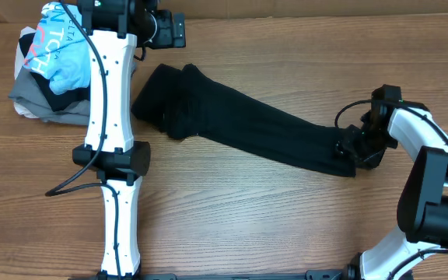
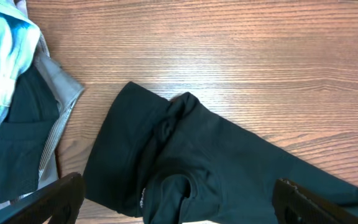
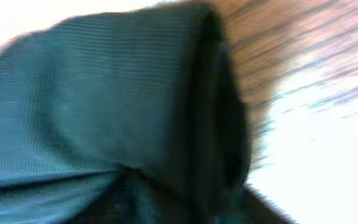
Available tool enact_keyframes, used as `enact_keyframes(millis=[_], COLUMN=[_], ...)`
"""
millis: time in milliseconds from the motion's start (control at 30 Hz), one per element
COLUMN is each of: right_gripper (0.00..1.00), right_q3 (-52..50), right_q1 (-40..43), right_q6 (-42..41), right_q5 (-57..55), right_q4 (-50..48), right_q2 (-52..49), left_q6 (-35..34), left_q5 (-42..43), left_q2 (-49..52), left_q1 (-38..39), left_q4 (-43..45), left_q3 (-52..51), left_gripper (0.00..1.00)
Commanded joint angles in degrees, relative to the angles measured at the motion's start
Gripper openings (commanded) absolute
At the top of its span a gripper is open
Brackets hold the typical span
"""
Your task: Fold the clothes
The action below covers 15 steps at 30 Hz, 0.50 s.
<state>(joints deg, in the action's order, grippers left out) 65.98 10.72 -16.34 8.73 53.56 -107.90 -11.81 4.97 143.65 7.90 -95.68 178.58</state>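
Left gripper (image 1: 171, 29) hangs above the table (image 1: 247, 225), fingers (image 2: 61, 199) spread wide apart with nothing between them. Right below it, in its wrist view, lies the bunched, rumpled end of the black shirt (image 1: 239, 128), down on the wood and touching neither finger. From there the shirt runs as one long, narrow band away from the left gripper, slanting across to the right gripper (image 1: 358, 152), which sits right at the far end of the cloth. That wrist view is blurred and filled with dark ribbed fabric folded over an edge, pressed close to the camera. The fingers do not show there, but this gripper is closing on the shirt. Off to the left gripper's side, by the left arm, there's a pile: a blue shirt (image 1: 57, 66) on top of a grey garment (image 1: 29, 105), near the black shirt but not touching it.
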Motion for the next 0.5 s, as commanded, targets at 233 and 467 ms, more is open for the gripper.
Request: enact_keyframes(millis=[233, 467], right_gripper=[0.04, 0.04], right_q3=[2.3, 13.4], right_q1=[5.9, 15.6], right_q6=[-4.5, 0.4], right_q5=[-3.1, -0.9], right_q4=[4.8, 18.3], right_q2=[-0.1, -0.1], left_q6=[0.7, 0.7], left_q5=[1.0, 1.0], left_q2=[-2.4, -2.4], left_q1=[-0.8, -1.4], left_q4=[-0.9, -1.1], left_q3=[1.5, 1.5], left_gripper=[0.97, 0.97])
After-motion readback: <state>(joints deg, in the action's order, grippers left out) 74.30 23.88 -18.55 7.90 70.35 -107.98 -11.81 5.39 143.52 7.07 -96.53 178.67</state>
